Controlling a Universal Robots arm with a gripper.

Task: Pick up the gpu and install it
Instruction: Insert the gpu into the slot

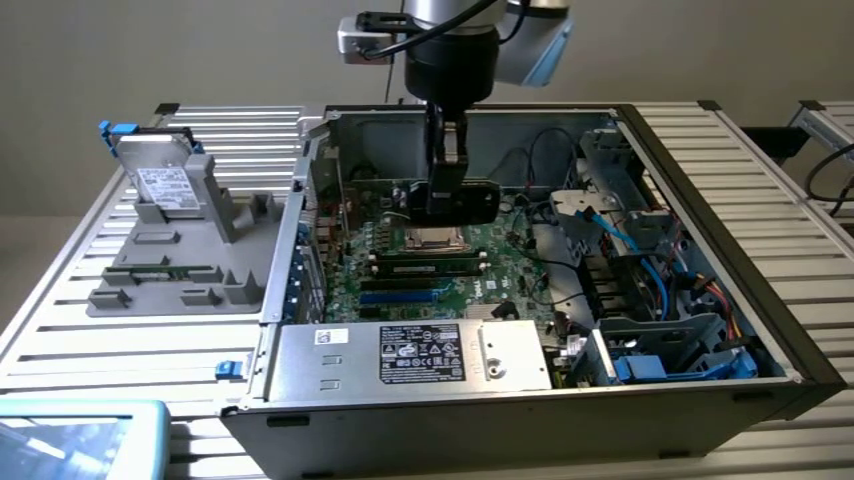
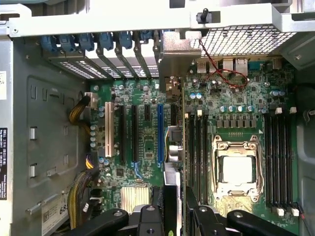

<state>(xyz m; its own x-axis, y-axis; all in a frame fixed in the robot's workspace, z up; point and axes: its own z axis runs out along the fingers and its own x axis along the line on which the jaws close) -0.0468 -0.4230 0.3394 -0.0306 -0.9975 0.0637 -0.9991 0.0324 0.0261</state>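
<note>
The gpu (image 1: 461, 203) is in my gripper (image 1: 451, 185), hanging upright on its edge inside the open computer case (image 1: 534, 445), over the far half of the motherboard (image 1: 514, 255). My fingers (image 2: 147, 219) pinch it from both flat sides. In the wrist view the card runs edge-on away from them, its silver bracket (image 2: 178, 56) toward the case's rear wall with the row of blue slot clips (image 2: 106, 42). It stands just beside the long blue expansion slot (image 2: 160, 132). I cannot tell whether its lower edge touches the board.

The case lies on its side with the lid off. Near the card sit the processor socket (image 1: 434, 238) and two dark memory sticks (image 1: 427, 265). A silver power supply (image 1: 400, 355) with a black label fills the near corner on the exterior view's left. A drive cage (image 1: 667, 340) with blue cables takes the exterior view's right.

On the exterior view's left of the case a grey moulded tray (image 1: 174, 295) holds a hard drive (image 1: 167, 185) with a white label, propped upright at its far end, and a narrow green memory stick (image 1: 167, 270) lying flat in a groove.

Everything rests on a table (image 1: 747, 160) of ribbed metal slats, with a plain pale wall (image 1: 160, 50) behind.

My arm (image 1: 454, 40) drops straight down from above the case's far wall, wrist vertical, fingers pointing down
</note>
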